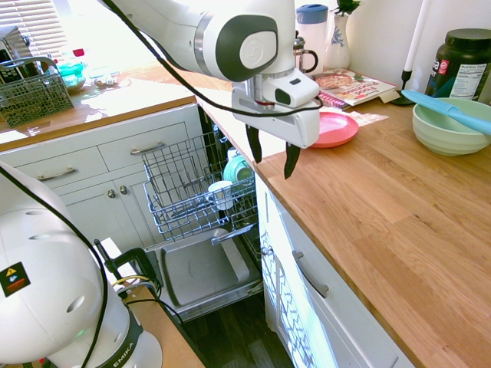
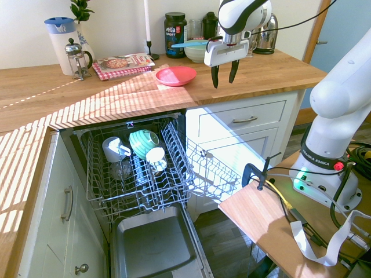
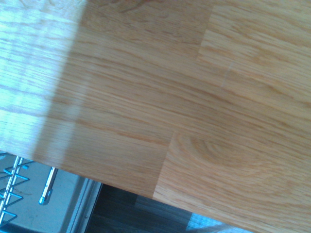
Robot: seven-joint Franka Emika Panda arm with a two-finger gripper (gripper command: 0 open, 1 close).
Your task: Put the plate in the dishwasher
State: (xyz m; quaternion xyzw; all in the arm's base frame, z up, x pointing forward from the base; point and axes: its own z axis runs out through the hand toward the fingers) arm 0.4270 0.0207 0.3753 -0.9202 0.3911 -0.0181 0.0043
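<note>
Wood-grain countertop [image 3: 194,97] fills the wrist view. Above it hangs the gripper [image 2: 224,73], fingers spread and empty. At its nine o'clock in the second exterior view, the plate [image 2: 175,75] lies flat; the dishwasher [image 2: 139,174] gapes at seven.

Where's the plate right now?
The pink plate sits on the wooden countertop above the open dishwasher, beside the magazine; the open pincer hovers to its right in the second exterior view.
</note>
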